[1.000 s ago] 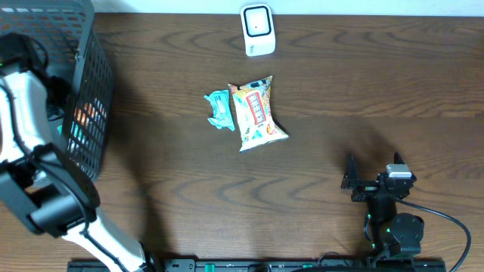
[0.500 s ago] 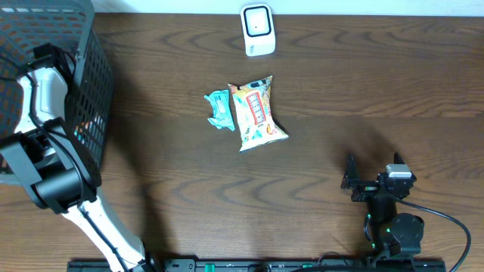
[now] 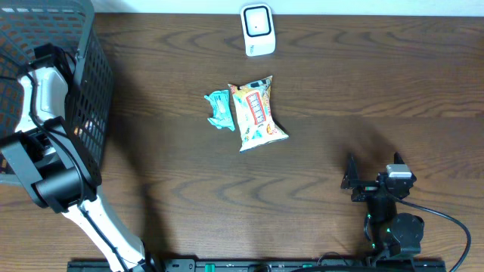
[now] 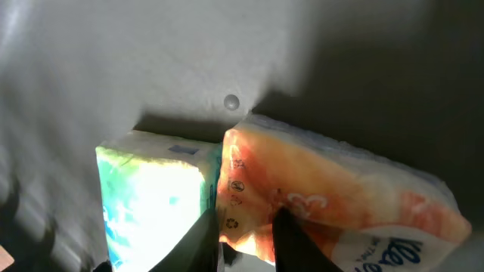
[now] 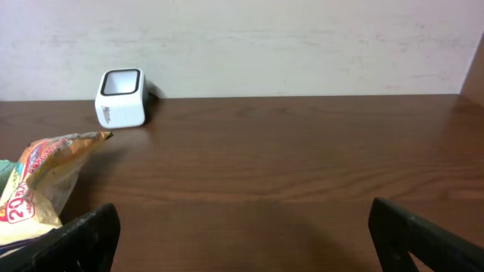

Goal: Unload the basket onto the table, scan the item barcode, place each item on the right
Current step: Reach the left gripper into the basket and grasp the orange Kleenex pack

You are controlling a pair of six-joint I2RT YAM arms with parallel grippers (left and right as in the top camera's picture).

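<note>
In the left wrist view my left gripper (image 4: pixel 246 227) is down inside the black mesh basket (image 3: pixel 92 75), its two dark fingers shut on the near corner of an orange tissue pack (image 4: pixel 340 189). A green-and-white pack (image 4: pixel 151 196) lies right beside it, touching the left finger. The white barcode scanner (image 3: pixel 258 30) stands at the table's far edge, also seen as the scanner (image 5: pixel 121 98) in the right wrist view. My right gripper (image 3: pixel 373 171) rests open near the front right, with nothing between the fingers of that gripper (image 5: pixel 242 234).
A printed snack bag (image 3: pixel 257 113) and a small teal pack (image 3: pixel 220 109) lie side by side mid-table, below the scanner. The snack bag (image 5: pixel 38 181) shows at the left of the right wrist view. The basket's grey floor (image 4: pixel 113 60) lies behind the packs.
My left arm swung deeper into the basket and its fingers closed in on the orange pack. The right arm and the things on the table have not moved.
</note>
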